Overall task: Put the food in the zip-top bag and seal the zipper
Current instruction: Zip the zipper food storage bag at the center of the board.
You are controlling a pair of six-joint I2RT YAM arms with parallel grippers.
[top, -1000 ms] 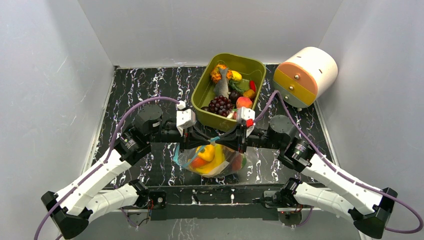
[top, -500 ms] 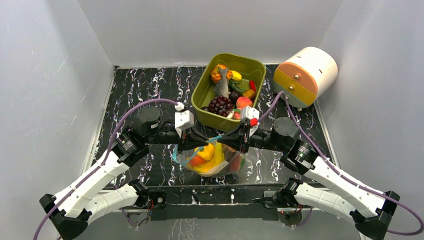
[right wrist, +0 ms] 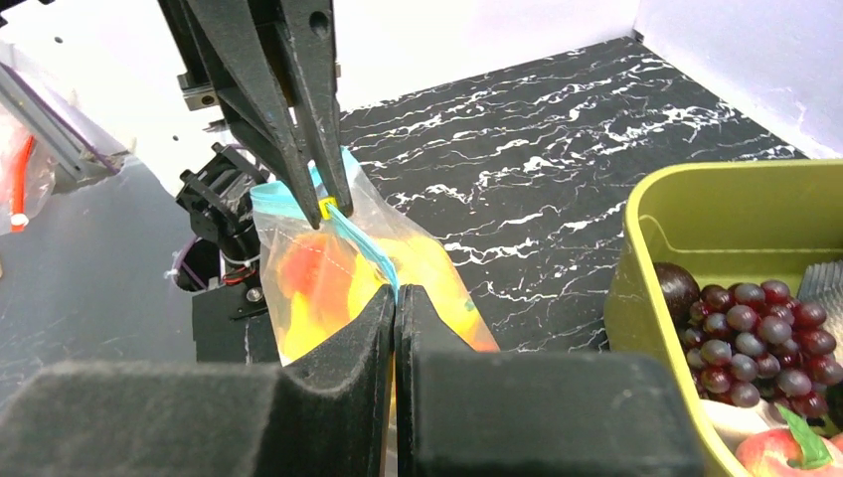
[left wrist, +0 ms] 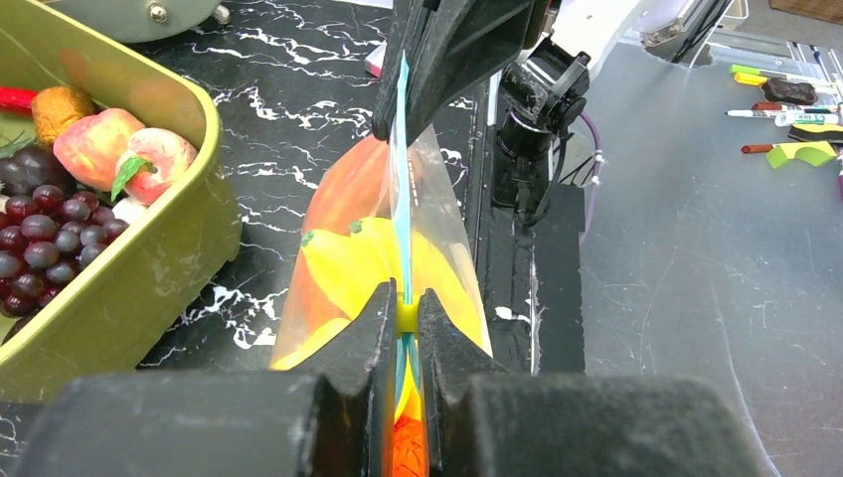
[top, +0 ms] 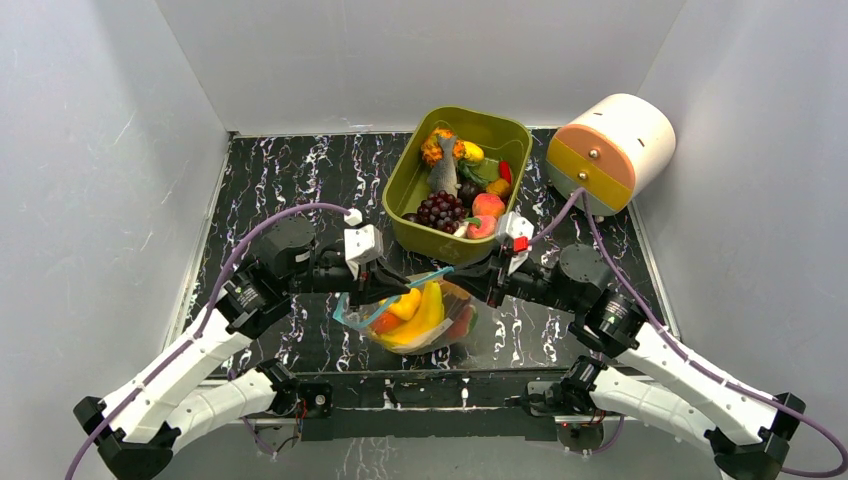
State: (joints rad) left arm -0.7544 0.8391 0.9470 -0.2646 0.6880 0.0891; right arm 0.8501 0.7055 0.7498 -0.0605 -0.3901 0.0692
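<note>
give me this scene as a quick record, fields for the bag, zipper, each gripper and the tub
bag: clear bag hanging between the two grippers, yellow and orange toy food inside
zipper: teal strip stretched in a straight line from one gripper to the other
left gripper: shut on the zipper, with a small yellow tab between its fingers
right gripper: shut on the zipper further along
tub: olive tub beyond the bag, holding grapes and other toy food
sealed: cannot tell
</note>
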